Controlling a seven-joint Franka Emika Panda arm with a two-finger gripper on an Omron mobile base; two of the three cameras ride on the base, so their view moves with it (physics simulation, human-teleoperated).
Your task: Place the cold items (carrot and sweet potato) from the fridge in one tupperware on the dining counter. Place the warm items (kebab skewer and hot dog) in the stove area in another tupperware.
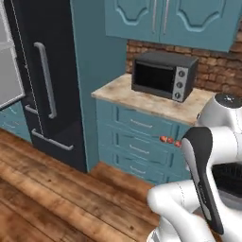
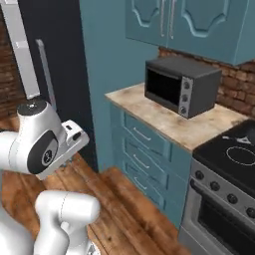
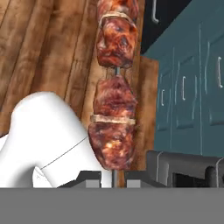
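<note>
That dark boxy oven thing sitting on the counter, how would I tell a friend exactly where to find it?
Start at the tall dark fridge on the left and move right, past the teal panel, to the beige counter over the teal drawers. The microwave sits on it against the brick wall, beneath the teal wall cabinets. It is a dark grey box with a black glass door and round dark knobs down its right side.

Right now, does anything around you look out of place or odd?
Nothing spilled or damaged. The kebab skewer sits straight in the shut jaws, over the wood floor. The microwave stands squarely on its counter.
</note>
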